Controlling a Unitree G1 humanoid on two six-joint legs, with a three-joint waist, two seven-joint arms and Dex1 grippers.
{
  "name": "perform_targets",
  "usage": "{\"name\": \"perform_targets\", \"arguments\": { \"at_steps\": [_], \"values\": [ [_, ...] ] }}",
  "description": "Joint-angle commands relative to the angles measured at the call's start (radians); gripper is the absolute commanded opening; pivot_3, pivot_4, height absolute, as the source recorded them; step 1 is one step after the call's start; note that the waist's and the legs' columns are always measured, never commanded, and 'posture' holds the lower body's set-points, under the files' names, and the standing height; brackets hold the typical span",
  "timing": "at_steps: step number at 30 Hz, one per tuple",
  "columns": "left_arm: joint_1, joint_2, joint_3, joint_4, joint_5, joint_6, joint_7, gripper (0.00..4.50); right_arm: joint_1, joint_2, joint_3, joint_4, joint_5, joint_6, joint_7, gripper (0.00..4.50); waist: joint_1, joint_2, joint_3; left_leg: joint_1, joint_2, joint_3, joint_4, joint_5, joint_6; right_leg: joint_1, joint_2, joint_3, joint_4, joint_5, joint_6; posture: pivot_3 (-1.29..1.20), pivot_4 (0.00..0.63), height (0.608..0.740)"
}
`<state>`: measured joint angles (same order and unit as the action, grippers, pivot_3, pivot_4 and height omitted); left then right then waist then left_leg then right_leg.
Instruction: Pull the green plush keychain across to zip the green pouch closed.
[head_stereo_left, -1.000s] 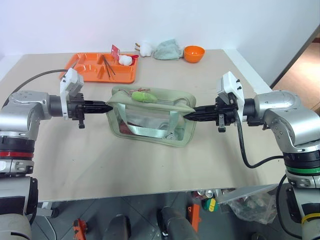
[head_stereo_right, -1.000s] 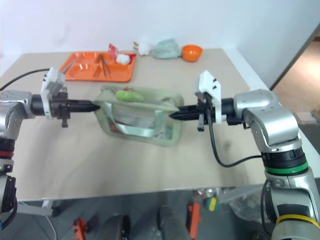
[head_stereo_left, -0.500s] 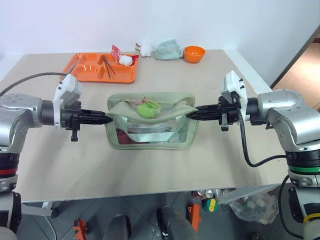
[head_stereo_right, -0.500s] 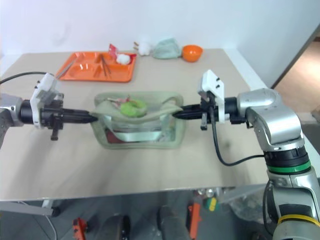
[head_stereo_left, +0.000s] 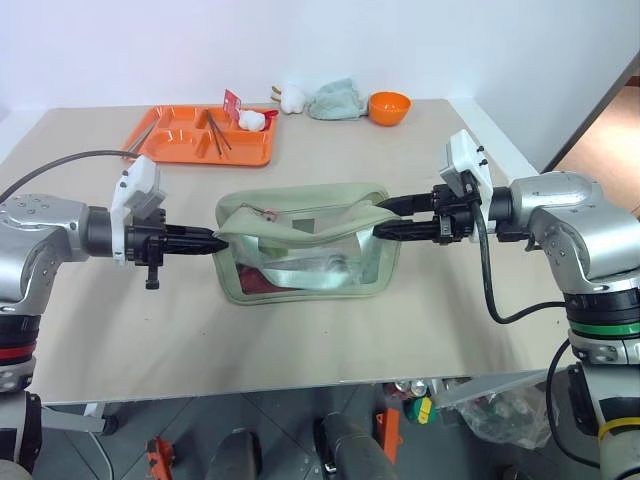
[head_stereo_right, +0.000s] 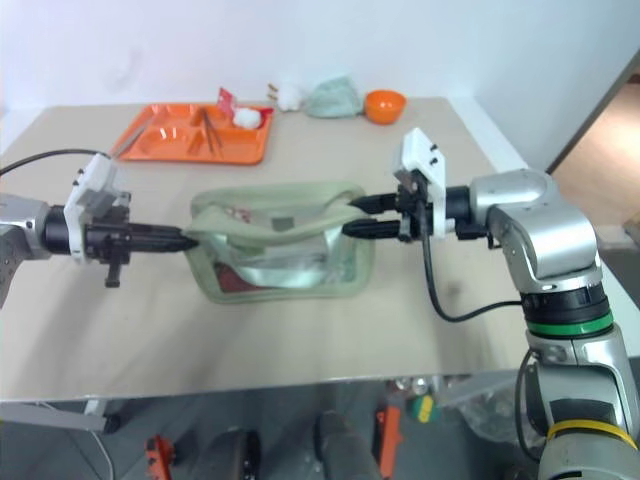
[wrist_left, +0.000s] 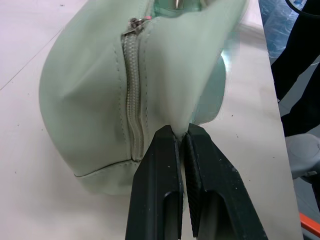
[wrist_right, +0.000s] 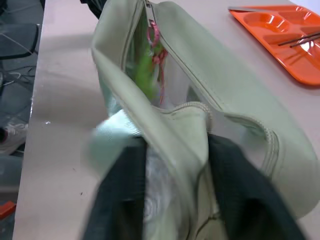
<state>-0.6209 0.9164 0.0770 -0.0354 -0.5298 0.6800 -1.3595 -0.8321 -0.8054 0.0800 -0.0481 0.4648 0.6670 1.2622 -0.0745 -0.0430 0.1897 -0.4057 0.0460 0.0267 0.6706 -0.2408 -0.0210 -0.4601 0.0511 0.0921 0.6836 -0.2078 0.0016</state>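
Mid-desk (head_stereo_left: 300, 330), green pouch (head_stereo_left: 305, 262) stretched between my claws. Left claw (wrist_left: 181, 137) clenched on pouch's end fabric beside zipper. Right claw (head_stereo_left: 385, 217) fingers parted around opposite end, fabric between them, grip doubtful. Green plush keychain (wrist_right: 145, 70) hangs inside mouth near red pull. Risks: right end slips free, pouch sags; keychain buried, hard to pinch; zipper snags on slack fabric.

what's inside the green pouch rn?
Through the open top of the green pouch, the right wrist view shows the green plush keychain on a pink cord. Through the clear side window: something red at the bottom. Fabric hides the rest.
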Motion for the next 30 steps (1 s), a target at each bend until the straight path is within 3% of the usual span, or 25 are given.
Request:
{"name": "perform_targets", "arguments": {
  "at_steps": [1, 2, 10, 15, 20, 25, 30],
  "values": [
    [-0.004, -0.002, 0.009, -0.046, -0.026, -0.014, 0.003, 0.00, -0.015, -0.043, -0.024, -0.021, -0.004, -0.016, 0.018, 3.43, 0.000, 0.000, 0.000, 0.000, 0.000, 0.000, 0.000, 0.000, 0.000, 0.000, 0.000, 0.000, 0.000, 0.000, 0.000, 0.00, 0.150, 0.740],
    [-0.003, -0.003, 0.008, -0.047, -0.026, -0.014, 0.004, 0.00, -0.012, -0.054, -0.030, -0.020, 0.004, -0.014, 0.026, 3.74, 0.000, 0.000, 0.000, 0.000, 0.000, 0.000, 0.000, 0.000, 0.000, 0.000, 0.000, 0.000, 0.000, 0.000, 0.000, 0.00, 0.150, 0.740],
    [-0.007, -0.009, 0.002, -0.046, -0.025, -0.013, 0.003, 0.00, -0.053, -0.154, -0.115, 0.111, 0.017, -0.028, 0.068, 3.74, 0.000, 0.000, 0.000, 0.000, -0.001, 0.001, 0.000, 0.000, 0.000, 0.000, -0.001, 0.000, 0.000, 0.000, 0.000, 0.00, 0.150, 0.740],
    [-0.010, -0.012, 0.005, -0.047, -0.029, -0.012, 0.003, 0.00, -0.225, -0.092, -0.213, 0.269, 0.047, -0.058, -0.025, 3.74, -0.004, 0.001, 0.000, 0.001, -0.001, 0.001, 0.000, 0.000, 0.000, 0.000, 0.000, 0.001, 0.000, 0.000, 0.000, 0.00, 0.150, 0.740],
    [-0.018, -0.020, 0.000, -0.040, -0.024, -0.018, 0.005, 0.00, -0.352, 0.023, -0.116, 0.342, -0.049, -0.071, -0.119, 3.74, -0.006, 0.000, 0.000, 0.002, 0.001, 0.000, 0.000, 0.000, 0.000, 0.001, 0.002, 0.001, 0.000, 0.001, 0.000, 0.00, 0.150, 0.740],
    [-0.017, -0.029, -0.002, -0.050, -0.024, -0.020, 0.014, 0.00, -0.414, 0.111, 0.020, 0.311, -0.127, -0.051, -0.118, 3.74, -0.003, 0.001, 0.000, 0.001, 0.000, 0.001, 0.000, 0.000, 0.000, 0.000, 0.001, 0.002, 0.000, 0.001, 0.000, 0.00, 0.150, 0.740],
    [0.000, -0.030, 0.008, -0.070, -0.035, -0.015, 0.029, 0.00, -0.432, 0.126, 0.069, 0.248, -0.121, -0.017, -0.063, 2.23, 0.005, 0.001, 0.000, -0.003, 0.000, 0.001, -0.001, 0.000, 0.000, -0.003, -0.002, 0.000, 0.000, -0.001, 0.001, 0.00, 0.150, 0.740]
  ]
}}
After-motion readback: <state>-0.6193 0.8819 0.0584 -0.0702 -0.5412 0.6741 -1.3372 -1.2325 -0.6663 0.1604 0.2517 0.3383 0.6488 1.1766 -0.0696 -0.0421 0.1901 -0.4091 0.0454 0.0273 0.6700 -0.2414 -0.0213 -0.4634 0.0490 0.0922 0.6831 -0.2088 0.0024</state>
